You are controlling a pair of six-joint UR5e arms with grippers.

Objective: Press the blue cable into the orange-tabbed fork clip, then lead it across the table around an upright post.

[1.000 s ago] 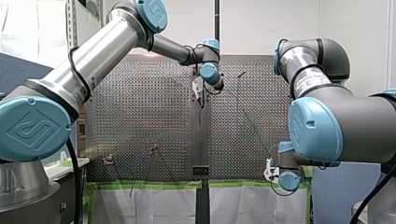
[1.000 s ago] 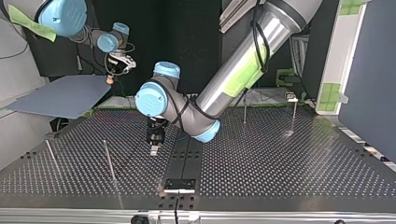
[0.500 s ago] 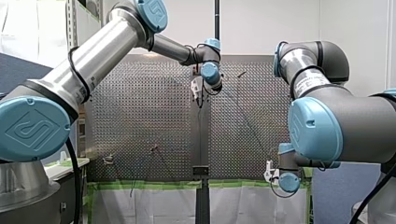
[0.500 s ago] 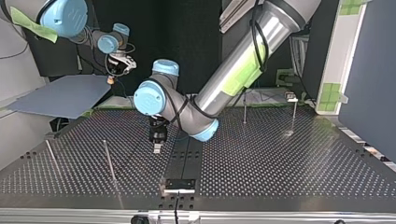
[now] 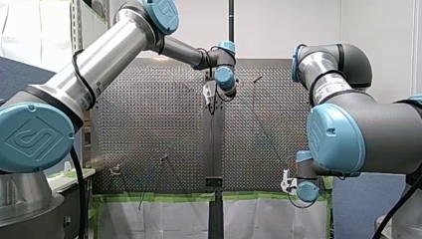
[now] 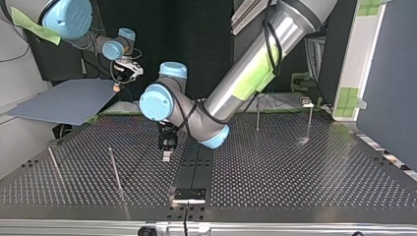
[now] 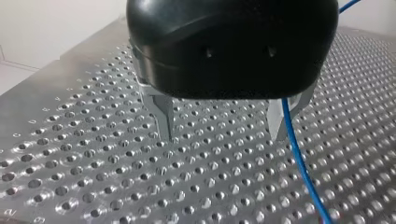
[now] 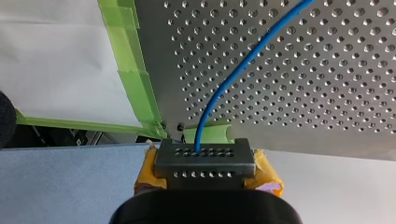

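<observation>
My right gripper (image 8: 204, 151) is clamped on the cable (image 8: 247, 58) with its yellow pads (image 8: 145, 170). It sits just off the edge of the table (image 6: 295, 167), by the green tape (image 8: 133, 79). From there the cable runs out over the holes toward my left gripper (image 7: 219, 133), which hangs low over the middle of the table. Its two metal fingers (image 7: 163, 116) are spread wide and hold nothing, and the cable passes just beside one of them. So I think very little of the job is done. The cable is not pushed into any clip that I can see. A small part (image 6: 307, 102) at the far right of the top view may be the clip, but it is too tiny for me to be sure. Each post (image 6: 114, 169) stands alone, with no cable around it that I can see. What is left is nearly all of it: get the cable to the clip, press it in, then lead it over the table and around a post.
</observation>
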